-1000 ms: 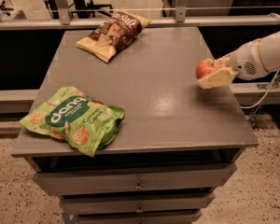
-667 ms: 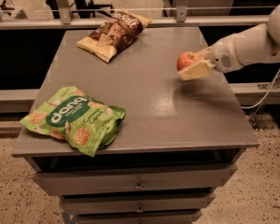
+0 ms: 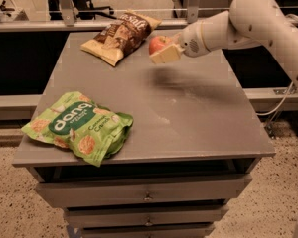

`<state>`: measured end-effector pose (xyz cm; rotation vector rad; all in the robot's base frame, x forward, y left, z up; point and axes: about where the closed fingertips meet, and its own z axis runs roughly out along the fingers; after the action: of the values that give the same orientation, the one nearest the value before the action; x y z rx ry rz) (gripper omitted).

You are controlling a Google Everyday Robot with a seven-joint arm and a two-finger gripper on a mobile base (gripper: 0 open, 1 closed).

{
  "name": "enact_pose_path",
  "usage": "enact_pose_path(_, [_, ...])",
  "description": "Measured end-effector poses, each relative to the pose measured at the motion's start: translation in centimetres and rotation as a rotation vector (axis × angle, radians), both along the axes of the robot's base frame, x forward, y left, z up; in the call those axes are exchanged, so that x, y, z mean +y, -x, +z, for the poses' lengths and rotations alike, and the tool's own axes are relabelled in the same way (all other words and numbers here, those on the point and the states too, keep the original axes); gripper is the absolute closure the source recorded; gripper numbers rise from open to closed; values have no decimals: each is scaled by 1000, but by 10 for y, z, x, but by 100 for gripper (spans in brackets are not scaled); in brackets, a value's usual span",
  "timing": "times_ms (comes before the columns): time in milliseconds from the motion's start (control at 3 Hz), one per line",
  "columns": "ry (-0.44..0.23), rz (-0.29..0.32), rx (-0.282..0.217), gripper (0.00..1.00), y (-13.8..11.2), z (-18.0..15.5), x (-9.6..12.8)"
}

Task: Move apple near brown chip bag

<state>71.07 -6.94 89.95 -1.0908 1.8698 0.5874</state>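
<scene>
The small red-orange apple (image 3: 157, 44) is held in my gripper (image 3: 163, 50), above the grey table top, just right of the brown chip bag (image 3: 121, 35). The brown bag is crinkled, with tan edges and white lettering, and lies at the table's far edge. My white arm (image 3: 238, 24) reaches in from the upper right. The gripper is shut on the apple, its cream-coloured fingers (image 3: 165, 56) showing below and beside the fruit.
A bright green "dang" bag (image 3: 79, 125) lies at the front left of the grey table (image 3: 188, 113). Drawers (image 3: 147, 196) sit under the table top. A metal rail (image 3: 64, 24) runs behind the table. Cables hang at the right.
My gripper has carried the apple left and toward the far side of the table, from the right edge to just beside the brown chip bag.
</scene>
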Motion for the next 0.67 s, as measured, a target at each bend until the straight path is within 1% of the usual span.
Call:
enact_pose_path(333, [-3,49,-25,100,-21,2,49])
enact_pose_path(667, [16,74,-29,100,-38,-9,78])
